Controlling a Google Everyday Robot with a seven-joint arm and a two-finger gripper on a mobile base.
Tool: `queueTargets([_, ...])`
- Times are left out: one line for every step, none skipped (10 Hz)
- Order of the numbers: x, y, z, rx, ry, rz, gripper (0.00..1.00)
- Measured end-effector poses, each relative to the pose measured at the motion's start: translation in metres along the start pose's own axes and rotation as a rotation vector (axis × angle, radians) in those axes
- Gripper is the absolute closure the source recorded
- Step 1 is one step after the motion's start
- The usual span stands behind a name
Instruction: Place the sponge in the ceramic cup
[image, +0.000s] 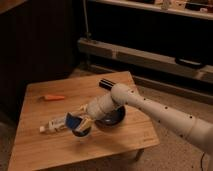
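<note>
In the camera view, lower left of centre, we see the gripper (81, 123) pinching the sponge (73, 120) and holding it aloft. The ceramic cup (83, 133) sits just beneath, slightly to the sponge's lower right and partly hidden, just left of the black bowl (116, 118). We judge only a short drop remains.

A small dark-blue block of sponge (73, 120), tilted on one corner, is gripped at the tip of the claw (80, 122) just above a small round ceramic cup (83, 132), which stands upright in shadow on the wooden bench (40, 150).
</note>
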Motion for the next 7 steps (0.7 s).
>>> queueTargets([0.0000, 0.0004, -0.0008, 0.000, -0.001, -0.006, 0.82])
queueTargets([0.0006, 0.0009, -0.0014, 0.000, -0.002, -0.010, 0.73])
queueTargets([0.0007, 0.0015, -0.0023, -0.001, -0.004, -0.017, 0.60])
queueTargets([0.0008, 0.0020, -0.0028, -0.001, -0.006, -0.021, 0.50])
queueTargets([0.0006, 0.0021, -0.0031, 0.000, -0.008, -0.025, 0.40])
queueTargets([0.0003, 0.0024, -0.0037, 0.000, -0.009, -0.029, 0.28])
queueTargets([0.0002, 0.0031, -0.0034, -0.001, -0.010, -0.032, 0.22])
